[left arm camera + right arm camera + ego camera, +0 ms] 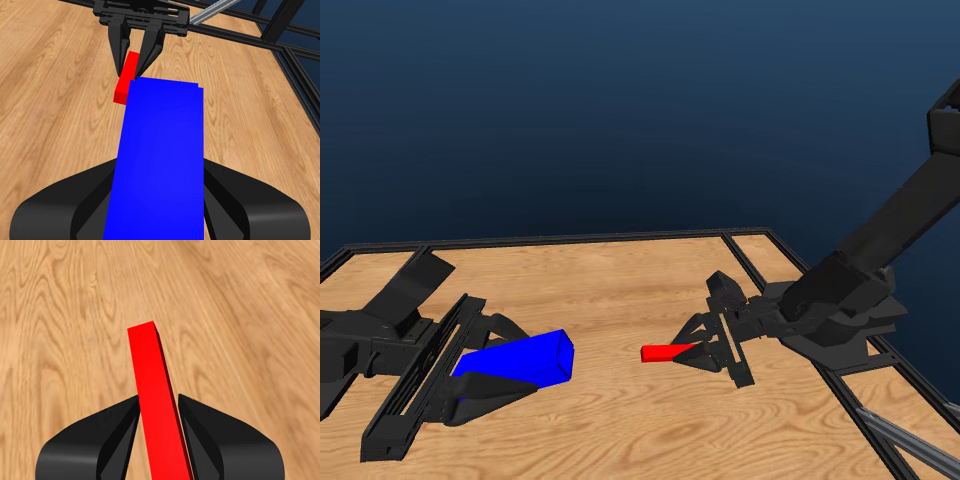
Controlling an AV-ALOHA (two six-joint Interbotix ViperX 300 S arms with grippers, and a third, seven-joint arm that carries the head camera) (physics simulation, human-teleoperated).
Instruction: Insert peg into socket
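Wooden counter (620, 280) carries both arms, which face each other. Left gripper (485, 385) is closed on the socket (515, 360), held low over the counter with its open end toward the middle. Right gripper (705, 348) is closed on the peg (665, 352), tip pointing at the socket and still apart from it. Step in hand, as I judge it: alignment. Next calls for squaring the peg's axis to the hollow end before closing the gap.

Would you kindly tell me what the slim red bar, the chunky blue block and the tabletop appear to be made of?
The slim red bar and the chunky blue block look like plain matte plastic: flat, uniform colour, no grain or gloss, though a render leaves that open. The tabletop looks like light varnished wood, with clear grain lines and plank seams.
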